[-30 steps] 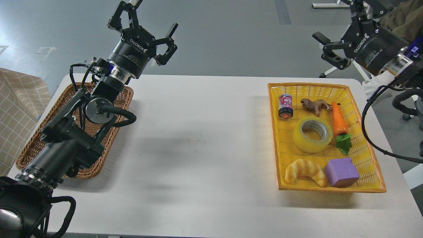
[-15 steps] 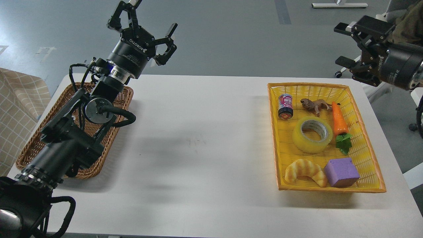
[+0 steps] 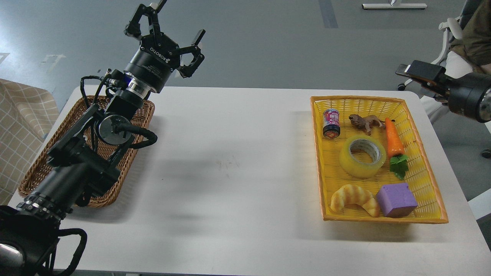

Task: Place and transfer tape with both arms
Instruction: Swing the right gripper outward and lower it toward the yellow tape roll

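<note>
The tape (image 3: 362, 155), a yellow translucent roll with a grey-white core, lies flat in the middle of the yellow basket (image 3: 356, 99) on the right of the table. My left gripper (image 3: 168, 25) is open and empty, raised above the table's far left edge, far from the tape. My right gripper (image 3: 418, 72) hangs beyond the table's far right corner, above and to the right of the basket. It shows edge-on and dark, so its fingers cannot be told apart.
In the yellow basket with the tape are a soda can (image 3: 332, 122), toy lion (image 3: 366, 122), carrot (image 3: 395, 140), croissant (image 3: 355, 199) and purple block (image 3: 396, 199). A brown wicker basket (image 3: 38, 168) sits under my left arm. A seated person (image 3: 477, 30) is at far right.
My right arm has swung to the right and lower, and its gripper has turned from open and side-on to edge-on. The left arm has barely moved. The tape has not moved.
</note>
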`<state>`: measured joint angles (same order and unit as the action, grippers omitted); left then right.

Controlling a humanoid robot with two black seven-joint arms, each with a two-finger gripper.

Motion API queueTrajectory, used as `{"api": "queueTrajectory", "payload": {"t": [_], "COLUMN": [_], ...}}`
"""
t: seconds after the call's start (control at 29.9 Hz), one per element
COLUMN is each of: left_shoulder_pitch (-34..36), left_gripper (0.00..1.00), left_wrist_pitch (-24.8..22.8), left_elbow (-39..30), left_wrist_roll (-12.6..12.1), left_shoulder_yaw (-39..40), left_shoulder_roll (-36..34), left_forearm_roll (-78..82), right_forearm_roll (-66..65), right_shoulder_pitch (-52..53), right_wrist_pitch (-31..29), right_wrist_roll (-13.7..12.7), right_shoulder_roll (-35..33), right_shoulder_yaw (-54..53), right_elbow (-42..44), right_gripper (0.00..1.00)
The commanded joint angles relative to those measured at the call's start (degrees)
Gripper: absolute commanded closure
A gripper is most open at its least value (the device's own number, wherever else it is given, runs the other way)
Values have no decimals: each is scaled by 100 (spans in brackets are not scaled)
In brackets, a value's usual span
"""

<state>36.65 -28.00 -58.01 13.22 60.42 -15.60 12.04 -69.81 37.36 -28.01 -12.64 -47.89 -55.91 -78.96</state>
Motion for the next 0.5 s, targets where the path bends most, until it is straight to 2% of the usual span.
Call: {"api": "queueTrajectory", "payload": {"t": [0.0, 0.2, 0.33, 0.47], "left_shoulder_pitch": [17, 26, 26, 26], "left_gripper": [2, 2, 2, 2], "left_wrist_pitch": [0, 0, 0, 0], "left_elbow": [0, 0, 0, -9], "left_wrist_roll": [-3, -3, -3, -3], "left_shoulder_yaw": [4, 22, 22, 13], "left_shoulder_roll": [-22, -4, 5, 5], "left_forearm_roll": [0, 0, 0, 0], "right_forearm_roll": [-481, -1728, -1896, -1932], "right_shoulder_pitch": [43, 25, -10, 95], "right_wrist_pitch": [1, 1, 1, 1], "right_wrist_roll": [-2, 7, 16, 7], "right_shoulder_roll": [8, 131, 184, 192], "right_shoulder_yaw": [220, 379, 510, 1125], "right_elbow": [74, 83, 74, 109], "right_gripper": [0, 1, 1, 2]}}
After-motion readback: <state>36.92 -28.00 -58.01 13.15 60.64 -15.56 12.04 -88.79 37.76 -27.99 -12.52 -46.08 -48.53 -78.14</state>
